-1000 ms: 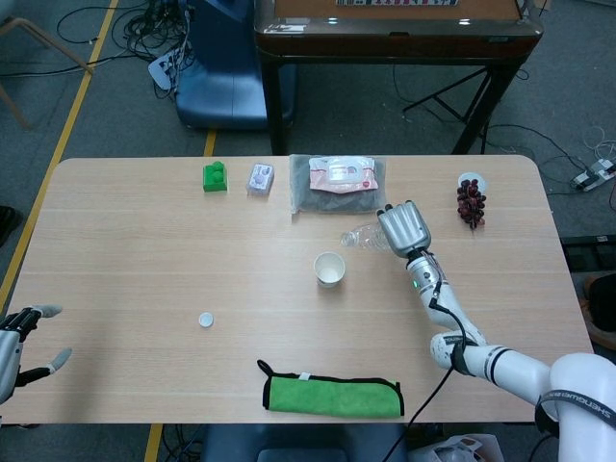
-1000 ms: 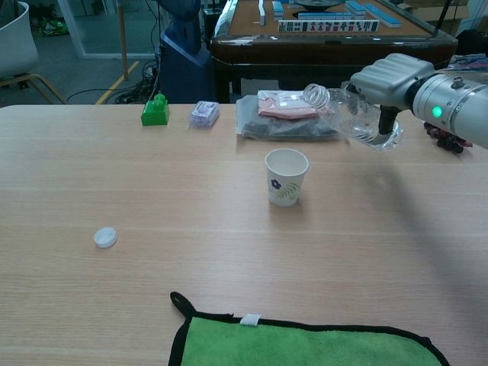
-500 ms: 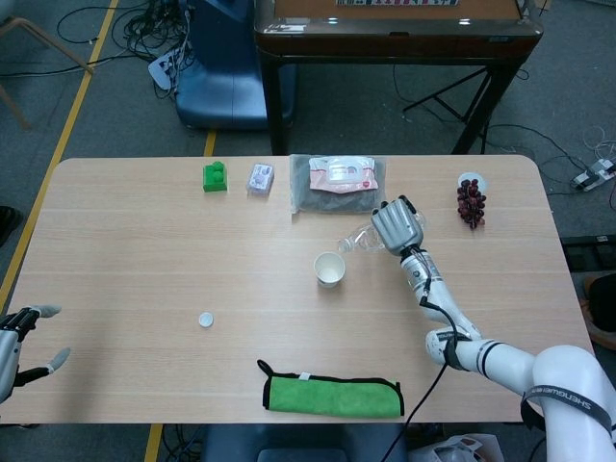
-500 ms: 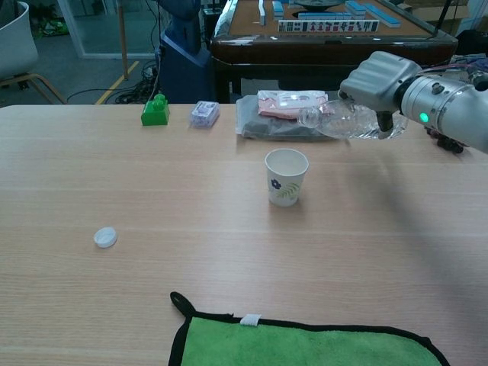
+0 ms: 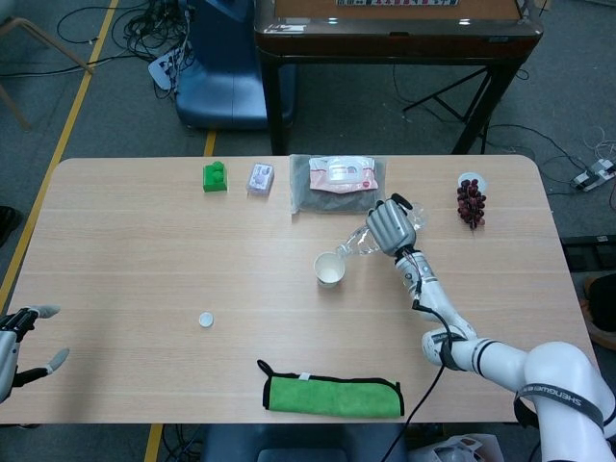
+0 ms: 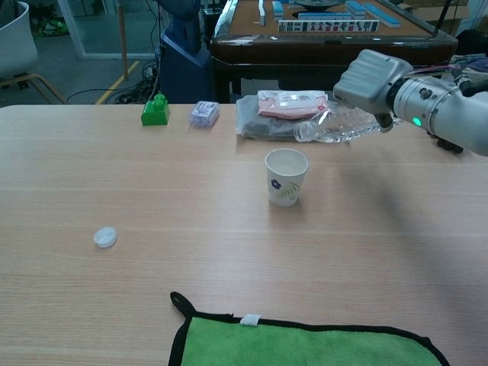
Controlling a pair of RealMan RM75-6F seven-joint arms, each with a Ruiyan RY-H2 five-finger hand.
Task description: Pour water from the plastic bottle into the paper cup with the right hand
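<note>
The bottle (image 6: pixel 339 123) is gripped by the right hand (image 6: pixel 371 78), tilted mouth-down just above the cup (image 6: pixel 286 176) on the counter (image 6: pixel 152 191). The left hand (image 5: pixel 21 339) is spread idle. Water could be spilled if the mouth sits beyond the rim.

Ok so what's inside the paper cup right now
The paper cup shows a pale inner wall with nothing visible in it. Its bottom is hidden by the rim, so any water can't be confirmed. The plastic bottle in the right robot hand tilts above it.
</note>
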